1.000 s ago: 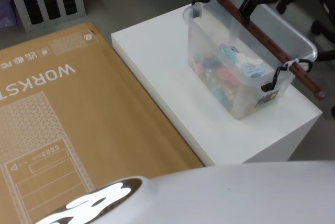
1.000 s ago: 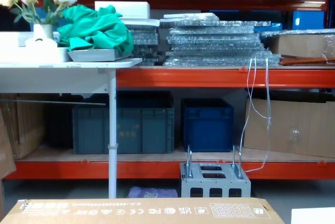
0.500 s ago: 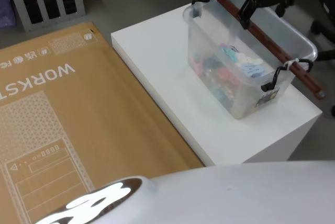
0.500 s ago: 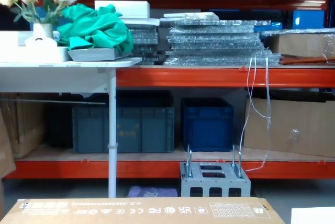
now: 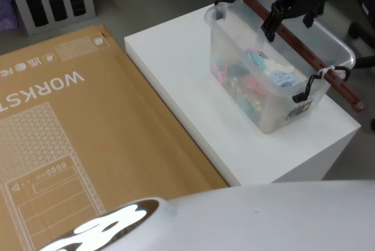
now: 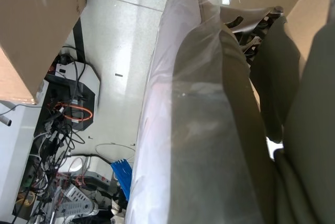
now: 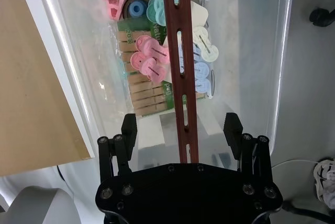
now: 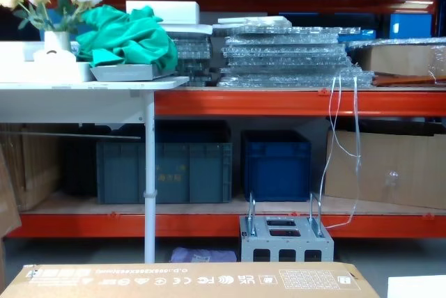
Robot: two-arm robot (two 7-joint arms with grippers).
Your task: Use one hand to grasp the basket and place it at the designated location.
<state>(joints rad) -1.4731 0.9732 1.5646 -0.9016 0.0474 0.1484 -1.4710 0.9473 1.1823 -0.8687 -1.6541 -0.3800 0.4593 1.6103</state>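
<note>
Your right gripper (image 7: pixel 181 130) hangs open astride the handle bar (image 5: pixel 299 48). The basket (image 5: pixel 266 116) runs far-left to near-right on the white pedestal (image 5: pixel 176 69); orange racking (image 8: pixel 279 103) stands beyond.

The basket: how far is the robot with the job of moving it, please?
Done: the right gripper is lined up over the handle bar of the basket, with one finger on each side of it. In hand: the grasp; the fingers are open, not yet closed on the bar. Left: close, lift the basket off the white table, where it stands, and carry it to its place.
</note>
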